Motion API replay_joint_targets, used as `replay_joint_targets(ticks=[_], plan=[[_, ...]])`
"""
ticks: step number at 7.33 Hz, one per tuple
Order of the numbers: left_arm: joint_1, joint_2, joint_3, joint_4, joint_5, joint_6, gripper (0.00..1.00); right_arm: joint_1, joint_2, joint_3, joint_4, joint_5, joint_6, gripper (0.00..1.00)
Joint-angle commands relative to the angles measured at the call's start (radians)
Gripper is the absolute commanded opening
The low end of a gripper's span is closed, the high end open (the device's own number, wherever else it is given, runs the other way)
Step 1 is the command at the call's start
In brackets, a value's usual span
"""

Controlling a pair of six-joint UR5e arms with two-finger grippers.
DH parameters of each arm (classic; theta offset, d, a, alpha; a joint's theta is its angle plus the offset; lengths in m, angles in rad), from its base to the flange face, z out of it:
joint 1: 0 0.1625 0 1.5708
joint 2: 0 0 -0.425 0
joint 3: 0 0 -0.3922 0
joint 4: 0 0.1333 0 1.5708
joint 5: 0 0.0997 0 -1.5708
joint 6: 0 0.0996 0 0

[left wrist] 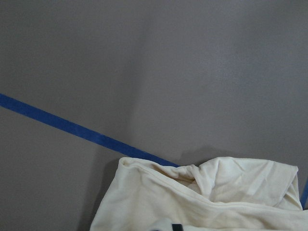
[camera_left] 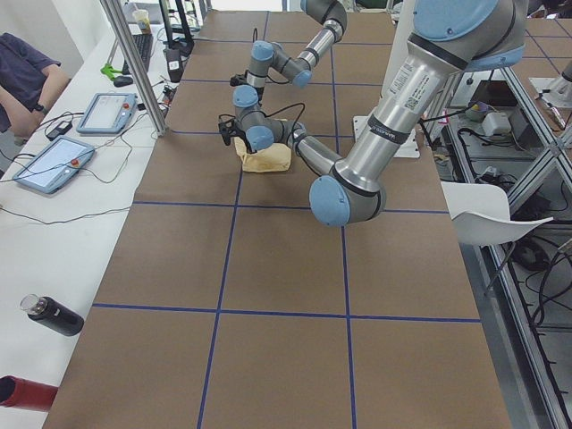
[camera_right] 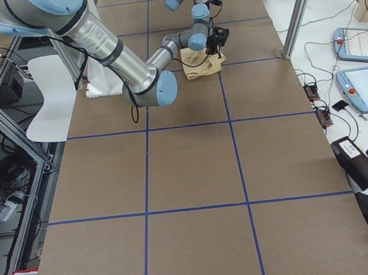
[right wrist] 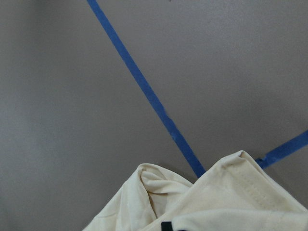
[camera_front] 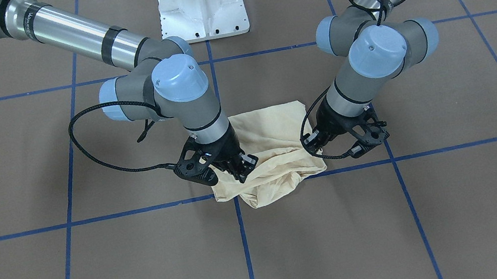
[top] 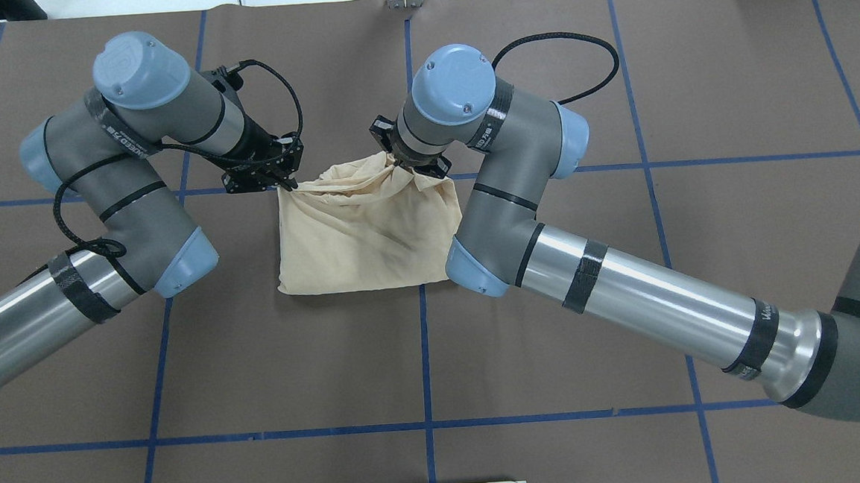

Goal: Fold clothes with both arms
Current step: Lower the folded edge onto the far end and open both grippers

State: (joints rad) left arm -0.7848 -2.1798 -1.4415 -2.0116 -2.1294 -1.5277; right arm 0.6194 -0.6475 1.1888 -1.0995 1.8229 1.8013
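- Mid-fold here: the pale cream-yellow thin knit shirt (top: pixel 362 238) sits as a compact, roughly square bundle at the middle of the brown paper-covered table (top: pixel 554 323), right on a crossing of the blue tape lines (right wrist: pixel 144 91).
- The black two-finger left gripper (top: pixel 286 181) is down at the bundle's far corner on its own side. Its fingers are pinched close on the cloth there, as best the overhead view shows.
- The black two-finger right gripper (camera_front: pixel 242 170) has the other far corner, jaws nearly together with fabric bunched between them. Creases fan out from that spot.
- My read: both far corners are gripped, and the step in hand is letting go of them.
- That move calls for both arms to stay low and nearly still while the jaws open.
- The fabric looks soft, limp and thin: it sags between the grips and puckers into rounded folds, and a dark shade shows faintly through the top layer.
- A stitched hem shows in the right wrist view.
- The near edge lies flat and straight; the far edge is humped and rumpled.
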Motion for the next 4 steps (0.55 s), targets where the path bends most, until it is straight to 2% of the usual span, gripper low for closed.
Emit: replay_joint_targets(ticks=[1,4], plan=[[-0.005,0.0,0.003,-0.007,-0.001,0.004,0.99,0.009,0.0,-0.002,0.001,-0.001,0.0,0.99],[-0.086,0.015,0.0,-0.009,-0.012,0.093,1.0,0.049,0.0,-0.005,0.007,0.033,-0.052,1.0]])
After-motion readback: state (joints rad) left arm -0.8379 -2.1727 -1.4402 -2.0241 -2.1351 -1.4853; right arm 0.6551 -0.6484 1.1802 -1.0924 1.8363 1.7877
